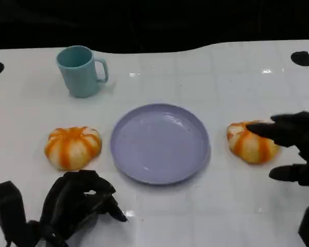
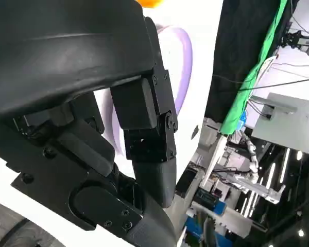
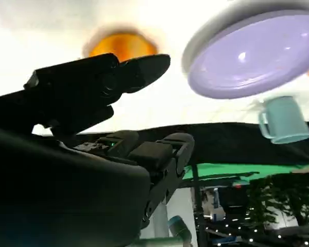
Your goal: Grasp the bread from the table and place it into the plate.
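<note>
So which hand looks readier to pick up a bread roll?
The right hand: its spread fingers already reach over the orange-striped round bread right of the lilac plate. The left hand sits curled.

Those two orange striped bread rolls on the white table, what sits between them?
In the head view, the round lavender plate lies between the left bread roll and the right bread roll. Nothing is on it yet.
</note>
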`<state>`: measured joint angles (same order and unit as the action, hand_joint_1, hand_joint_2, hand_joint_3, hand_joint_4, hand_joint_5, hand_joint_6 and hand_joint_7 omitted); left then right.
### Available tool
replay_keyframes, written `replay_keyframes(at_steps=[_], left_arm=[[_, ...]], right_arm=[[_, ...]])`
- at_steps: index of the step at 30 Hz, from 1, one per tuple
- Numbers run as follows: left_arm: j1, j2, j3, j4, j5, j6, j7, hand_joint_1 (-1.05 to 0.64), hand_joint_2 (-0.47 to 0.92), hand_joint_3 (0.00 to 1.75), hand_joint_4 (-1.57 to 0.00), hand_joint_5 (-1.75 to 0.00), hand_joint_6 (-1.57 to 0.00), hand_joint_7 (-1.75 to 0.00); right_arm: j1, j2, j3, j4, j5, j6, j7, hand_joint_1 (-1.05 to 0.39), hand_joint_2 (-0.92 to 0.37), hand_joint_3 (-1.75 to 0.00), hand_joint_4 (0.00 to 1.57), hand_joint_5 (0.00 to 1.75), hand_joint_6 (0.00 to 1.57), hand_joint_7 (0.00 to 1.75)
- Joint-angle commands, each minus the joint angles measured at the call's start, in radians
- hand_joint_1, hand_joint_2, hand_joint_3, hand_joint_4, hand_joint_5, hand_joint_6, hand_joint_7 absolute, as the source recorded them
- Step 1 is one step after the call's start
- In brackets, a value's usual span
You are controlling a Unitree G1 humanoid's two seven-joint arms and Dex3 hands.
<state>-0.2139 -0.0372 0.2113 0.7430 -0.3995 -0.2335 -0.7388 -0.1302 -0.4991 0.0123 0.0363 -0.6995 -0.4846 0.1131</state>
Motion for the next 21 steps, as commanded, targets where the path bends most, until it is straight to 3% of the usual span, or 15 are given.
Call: replay_keyframes(at_steps=[1, 9, 21], left_arm=[[-0.001, 0.008, 0.004, 0.005, 0.004, -0.023, 0.006, -1.05, 0.7, 0.0, -1.57, -0.61, -1.57, -0.25], [-0.001, 0.006, 0.006, 0.006, 0.0, -0.021, 0.005, -1.05, 0.7, 0.0, -1.57, -0.61, -1.57, -0.25], [0.001, 0.004, 0.009, -0.001, -0.002, -0.016, 0.007, -1.05, 0.69, 0.0, -1.57, -0.6, -1.57, -0.25]], right_arm=[[-0.057, -0.039, 0.059, -0.013, -0.111, 0.076, 0.002, -0.56, -0.91, 0.0, 0.16, 0.05, 0.28, 0.0], [-0.155, -0.023, 0.19, 0.083, -0.219, 0.151, -0.041, -0.52, -0.81, 0.0, 0.17, 0.06, 0.26, 0.0], [-0.326, 0.015, 0.373, 0.367, -0.3, 0.207, -0.146, -0.5, -0.81, 0.0, 0.19, 0.07, 0.28, 0.01]])
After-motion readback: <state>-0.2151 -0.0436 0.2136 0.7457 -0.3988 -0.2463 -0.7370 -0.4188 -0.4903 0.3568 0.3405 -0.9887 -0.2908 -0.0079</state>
